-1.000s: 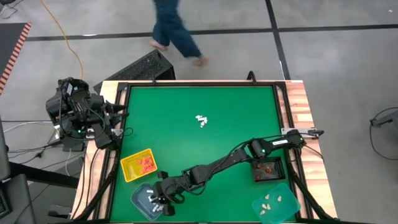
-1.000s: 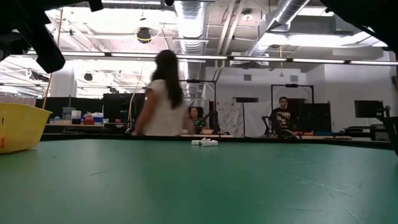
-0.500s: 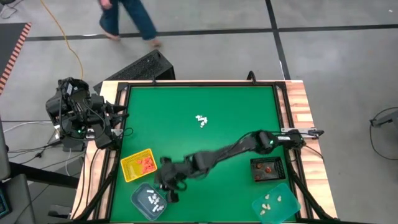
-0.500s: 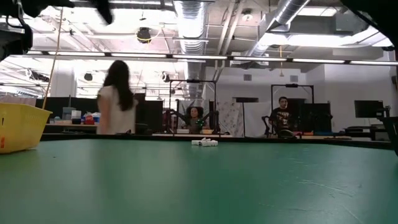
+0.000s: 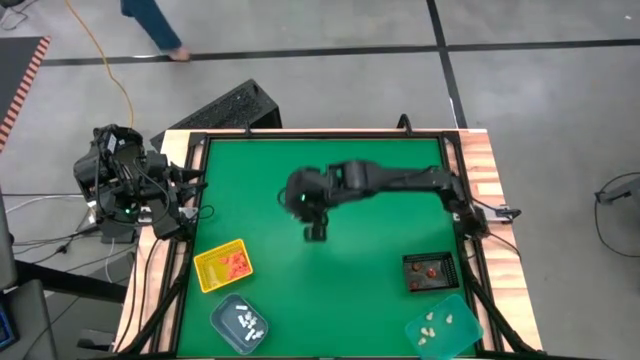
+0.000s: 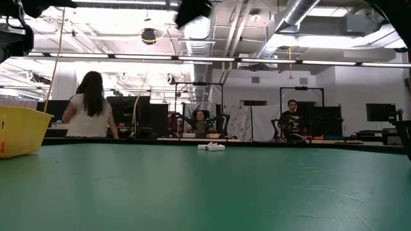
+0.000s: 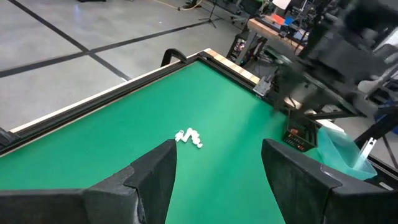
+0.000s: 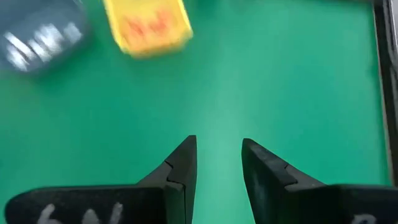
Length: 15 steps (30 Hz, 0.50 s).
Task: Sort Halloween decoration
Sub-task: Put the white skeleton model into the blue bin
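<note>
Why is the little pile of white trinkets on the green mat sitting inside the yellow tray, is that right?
Not quite. The little pile of white trinkets lies loose on the bare green mat, well apart from the yellow tray, which holds orange-red pieces. The left wrist view shows the pile on open mat; the high view shows the tray near the mat's left edge.

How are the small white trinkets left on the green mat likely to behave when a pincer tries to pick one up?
The white trinkets look tiny and probably very light, so a nudge could scatter them. They lie clustered and touching, so closing on one may shift its neighbours. They sit low on the mat, so the pincer tips likely must nearly reach it.
</note>
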Available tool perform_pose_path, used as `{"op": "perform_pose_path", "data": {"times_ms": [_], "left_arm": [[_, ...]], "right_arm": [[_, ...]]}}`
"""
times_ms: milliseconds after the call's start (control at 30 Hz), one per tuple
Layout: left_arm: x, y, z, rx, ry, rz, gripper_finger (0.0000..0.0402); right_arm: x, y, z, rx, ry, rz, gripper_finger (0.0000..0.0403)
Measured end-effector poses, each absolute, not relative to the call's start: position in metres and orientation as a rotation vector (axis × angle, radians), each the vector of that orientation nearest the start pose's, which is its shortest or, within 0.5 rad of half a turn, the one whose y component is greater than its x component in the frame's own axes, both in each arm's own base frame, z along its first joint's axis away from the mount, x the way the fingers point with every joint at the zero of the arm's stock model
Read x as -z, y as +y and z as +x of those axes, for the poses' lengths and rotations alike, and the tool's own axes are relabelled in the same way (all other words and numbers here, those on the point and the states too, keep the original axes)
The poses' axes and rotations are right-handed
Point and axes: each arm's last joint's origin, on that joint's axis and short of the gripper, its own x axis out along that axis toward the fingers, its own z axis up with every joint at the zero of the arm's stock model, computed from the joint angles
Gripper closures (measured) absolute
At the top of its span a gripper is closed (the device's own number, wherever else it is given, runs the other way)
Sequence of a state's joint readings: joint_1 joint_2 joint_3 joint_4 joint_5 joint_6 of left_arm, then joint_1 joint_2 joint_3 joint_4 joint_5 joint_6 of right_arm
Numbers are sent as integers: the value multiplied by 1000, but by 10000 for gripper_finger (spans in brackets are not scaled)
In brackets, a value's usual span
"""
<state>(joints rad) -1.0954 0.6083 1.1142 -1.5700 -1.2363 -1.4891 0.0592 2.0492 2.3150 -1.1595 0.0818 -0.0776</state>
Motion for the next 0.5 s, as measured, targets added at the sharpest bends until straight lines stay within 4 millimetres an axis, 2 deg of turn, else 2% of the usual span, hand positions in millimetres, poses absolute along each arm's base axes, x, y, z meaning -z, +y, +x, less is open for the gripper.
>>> {"op": "perform_pose_path", "data": {"times_ms": [133,233,367,500], "left_arm": [[-358,-11,36,-368,213,-487,176],[-358,-11,36,-368,212,-483,176],[-358,-11,36,-367,214,-476,176],[-358,-11,36,-367,212,-475,176]], "right_arm": [[-385,-17,409,63,988,-97,282],[-371,-45,407,93,1050,-57,282],[-339,-73,408,104,1142,-18,282],[-303,-92,406,105,1222,48,282]]}}
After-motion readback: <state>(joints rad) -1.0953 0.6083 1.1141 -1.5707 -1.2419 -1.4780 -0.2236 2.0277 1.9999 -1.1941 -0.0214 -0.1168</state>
